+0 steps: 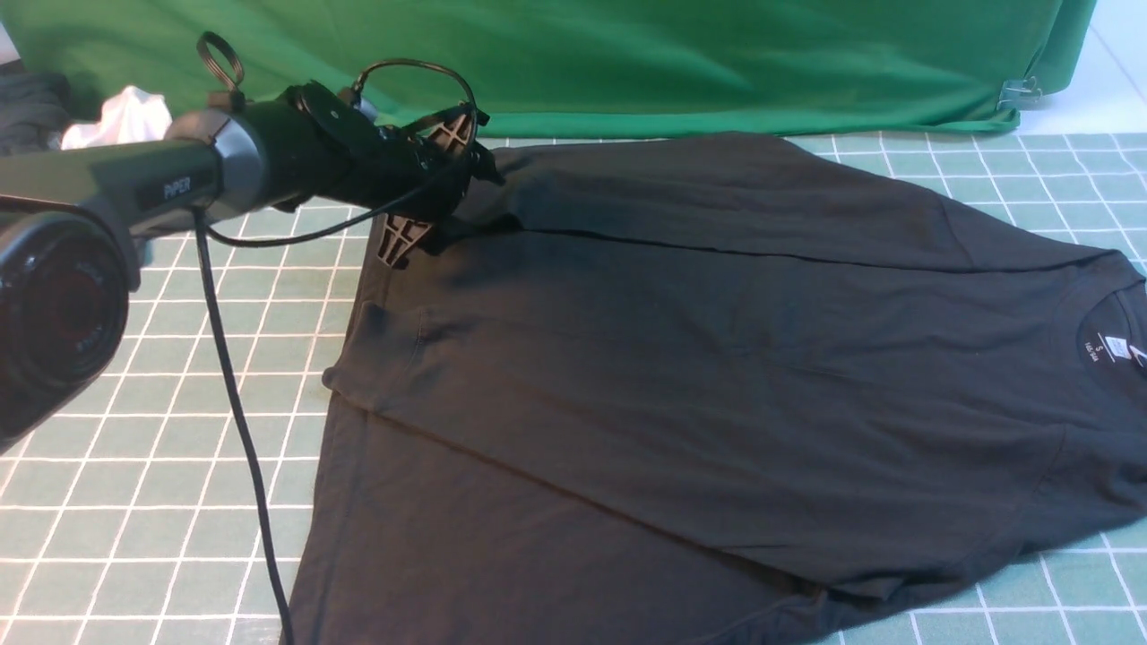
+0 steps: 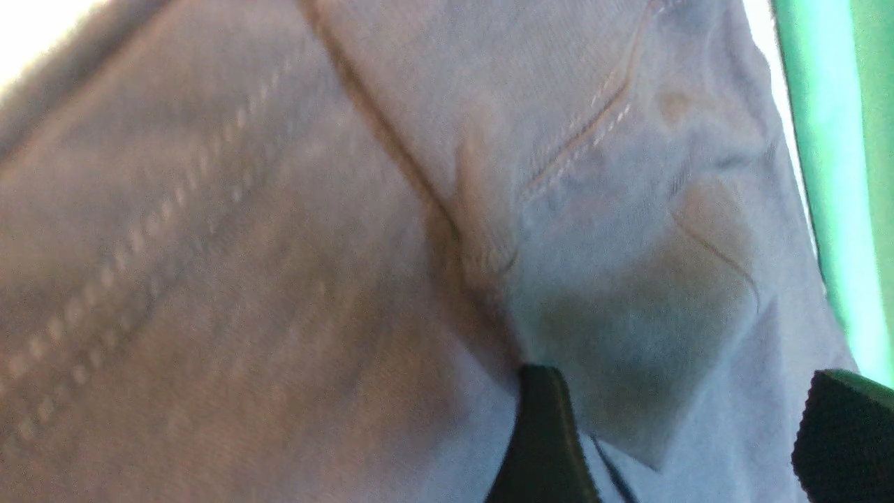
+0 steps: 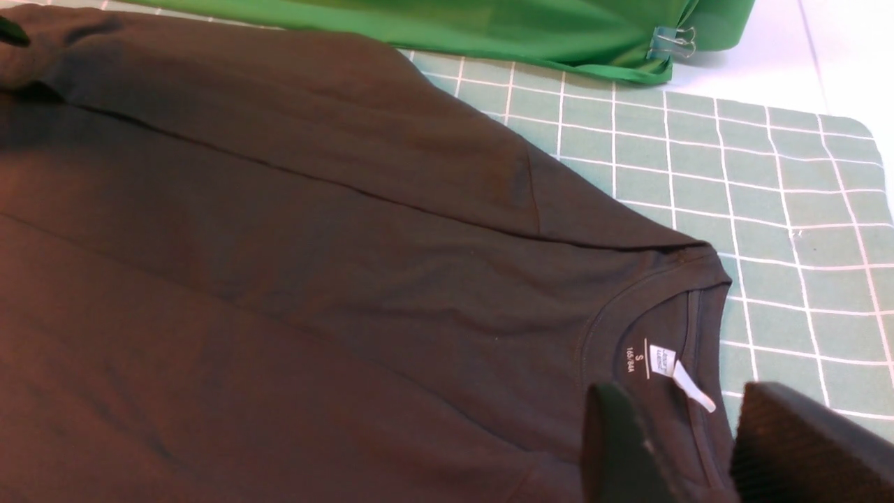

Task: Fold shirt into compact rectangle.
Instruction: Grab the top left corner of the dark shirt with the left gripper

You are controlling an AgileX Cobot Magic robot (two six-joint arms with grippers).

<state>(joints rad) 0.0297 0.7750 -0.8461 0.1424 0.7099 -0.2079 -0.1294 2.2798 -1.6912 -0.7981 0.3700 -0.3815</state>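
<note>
Shirt [image 1: 717,358], black, neck label [image 3: 660,361] reading S, left gripper [image 1: 444,188] jaws apart, right gripper [image 3: 691,419] jaws apart

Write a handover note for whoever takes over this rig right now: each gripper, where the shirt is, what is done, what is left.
Shirt: flat on the gridded mat, collar to the right, hem to the left.
Left gripper: jaws apart, holding nothing, at the shirt's far left corner.
Right gripper: jaws apart, holding nothing, above the collar; out of the front view.
Done: the far long side is folded over the body.
Left: probably fold the near side in, then bring the ends together into a rectangle.
</note>
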